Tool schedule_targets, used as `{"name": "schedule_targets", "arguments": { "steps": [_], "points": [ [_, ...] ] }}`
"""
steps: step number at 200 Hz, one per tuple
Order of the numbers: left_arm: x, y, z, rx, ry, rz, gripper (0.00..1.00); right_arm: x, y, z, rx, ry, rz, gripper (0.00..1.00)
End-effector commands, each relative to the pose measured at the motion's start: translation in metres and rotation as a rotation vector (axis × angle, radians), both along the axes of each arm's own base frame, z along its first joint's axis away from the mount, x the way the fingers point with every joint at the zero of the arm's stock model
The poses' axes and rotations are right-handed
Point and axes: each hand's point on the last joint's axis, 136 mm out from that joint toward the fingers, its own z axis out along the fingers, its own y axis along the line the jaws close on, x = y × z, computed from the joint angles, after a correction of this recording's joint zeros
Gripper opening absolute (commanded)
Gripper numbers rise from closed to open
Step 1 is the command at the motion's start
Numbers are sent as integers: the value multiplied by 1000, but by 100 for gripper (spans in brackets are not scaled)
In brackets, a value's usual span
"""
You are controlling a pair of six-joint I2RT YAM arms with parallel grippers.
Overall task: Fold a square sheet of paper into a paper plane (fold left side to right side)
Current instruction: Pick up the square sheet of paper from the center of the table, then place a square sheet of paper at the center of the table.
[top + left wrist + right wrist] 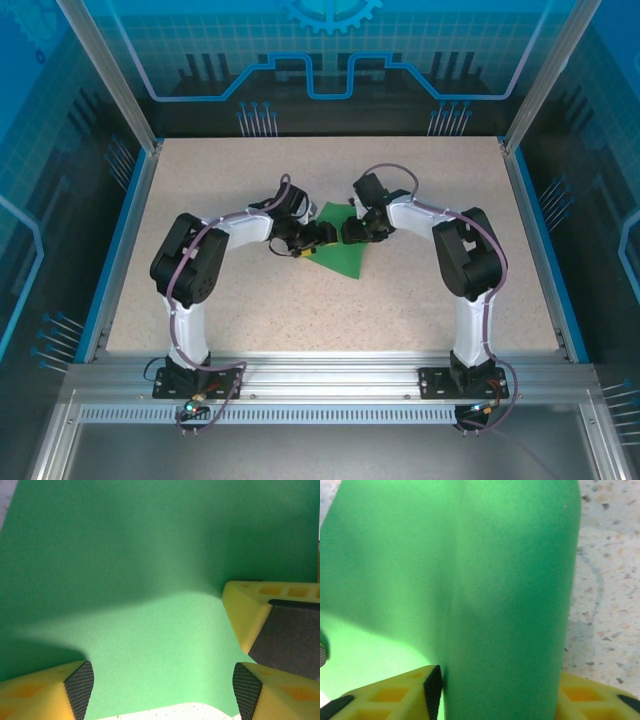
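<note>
While the square sheet of paper (338,256) is lying near the middle of the table (420,300), part of it is bulging up into a hump. The right gripper (510,692), at the sheet's two o'clock in the top view, is straddling that hump with its jaws apart; whether they are pinching it I cannot tell. The left gripper (162,692), at nine o'clock, is hovering with jaws spread wide over the flat green surface.

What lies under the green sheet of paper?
The speckled table shows around the edges of the square sheet of paper. Whatever lies directly beneath the sheet is covered.
</note>
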Motion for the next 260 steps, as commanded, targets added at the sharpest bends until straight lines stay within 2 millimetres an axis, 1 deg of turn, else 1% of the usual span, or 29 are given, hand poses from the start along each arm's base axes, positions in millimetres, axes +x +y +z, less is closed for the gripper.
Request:
{"name": "schedule_targets", "arguments": {
  "steps": [1, 24, 27, 48, 73, 97, 110, 135, 148, 170, 191, 206, 235, 260],
  "points": [
    [2, 3, 33, -32, -100, -21, 78, -6, 12, 16, 63, -7, 39, 44],
    [5, 18, 52, -57, -153, 14, 79, -6, 15, 29, 124, -32, 56, 38],
    [6, 20, 56, -63, -167, 20, 79, -7, 16, 31, 134, -37, 60, 37],
    [6, 41, 75, -90, -228, 65, 79, -8, 18, 47, 195, -80, 88, 33],
    [5, 67, 104, -141, -325, 130, 79, -14, 19, 74, 252, -148, 138, 28],
    [1, 83, 134, -188, -426, 162, 80, -25, 20, 107, 292, -219, 215, 27],
    [-3, 84, 151, -214, -488, 155, 81, -32, 21, 126, 314, -254, 259, 27],
    [-15, 78, 197, -301, -649, 103, 84, -50, 18, 166, 338, -327, 332, 27],
    [-23, 76, 221, -339, -739, 62, 86, -60, 16, 187, 358, -367, 375, 26],
    [-38, 74, 253, -366, -864, 1, 89, -78, 14, 221, 394, -436, 442, 25],
    [-53, 73, 276, -382, -962, -54, 91, -98, 15, 252, 445, -495, 520, 25],
    [-60, 71, 287, -401, -1004, -90, 93, -112, 16, 273, 479, -536, 572, 23],
    [-70, 63, 306, -447, -1038, -172, 93, -136, 17, 304, 537, -594, 659, 22],
    [-76, 57, 320, -490, -1056, -238, 94, -157, 20, 328, 621, -633, 736, 22]
  ]
}}
